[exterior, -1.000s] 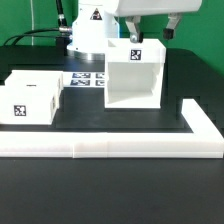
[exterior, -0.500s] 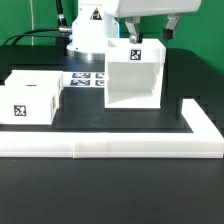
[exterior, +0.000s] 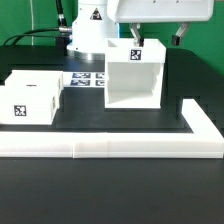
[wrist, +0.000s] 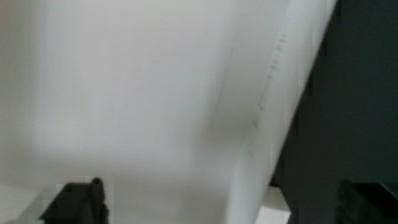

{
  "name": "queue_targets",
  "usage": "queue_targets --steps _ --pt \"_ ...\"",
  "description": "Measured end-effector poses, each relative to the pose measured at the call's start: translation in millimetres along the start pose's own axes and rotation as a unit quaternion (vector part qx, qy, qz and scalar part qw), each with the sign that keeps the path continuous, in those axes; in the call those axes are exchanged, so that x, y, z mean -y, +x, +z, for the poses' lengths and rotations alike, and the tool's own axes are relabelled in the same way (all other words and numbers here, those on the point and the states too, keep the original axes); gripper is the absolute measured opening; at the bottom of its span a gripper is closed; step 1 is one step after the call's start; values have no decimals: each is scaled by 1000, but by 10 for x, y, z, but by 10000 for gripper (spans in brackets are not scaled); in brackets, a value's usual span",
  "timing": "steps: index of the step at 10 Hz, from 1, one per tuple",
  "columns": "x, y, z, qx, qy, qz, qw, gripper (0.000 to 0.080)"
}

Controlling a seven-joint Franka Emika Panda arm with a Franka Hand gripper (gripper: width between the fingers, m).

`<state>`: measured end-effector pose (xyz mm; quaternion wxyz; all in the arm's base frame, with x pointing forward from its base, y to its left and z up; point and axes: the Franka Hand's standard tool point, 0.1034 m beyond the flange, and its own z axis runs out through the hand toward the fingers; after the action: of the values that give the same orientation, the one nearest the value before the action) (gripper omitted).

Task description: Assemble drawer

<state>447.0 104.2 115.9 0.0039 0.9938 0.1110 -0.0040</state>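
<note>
Left of the table (exterior: 110, 195): tray (exterior: 28, 102) sat beside the marker board (exterior: 90, 80), outside the housing. Centre-right: housing (exterior: 135, 88) stood upright, its open face toward the near border wall (exterior: 110, 148) and apart from it. The pincer (exterior: 158, 36) hung over the housing's right top edge, jaws apart, gripping nothing. Wrist view showed white panel between the fingertips (wrist: 75, 202). Risk: on an off-centre descent a finger could strike the rim and shove or tip the unbraced housing.

Black tabletop (exterior: 110, 195), matte, evenly lit. Green backdrop (exterior: 25, 15) behind. Low white border wall (exterior: 100, 148) ran along the front, turning back at the exterior view's right.
</note>
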Motion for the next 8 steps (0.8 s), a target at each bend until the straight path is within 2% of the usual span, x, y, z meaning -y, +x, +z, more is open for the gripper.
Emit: queue_targets --steps 2,3,4,5,8 --pt "-2 3 0 0 1 6 1000 649" --pt "-13 -31 11 1 15 74 997 649" --pt "31 -106 57 1 17 121 993 649" --pt "80 -175 108 8 16 134 991 649" --pt "115 -227 190 9 17 140 990 649"
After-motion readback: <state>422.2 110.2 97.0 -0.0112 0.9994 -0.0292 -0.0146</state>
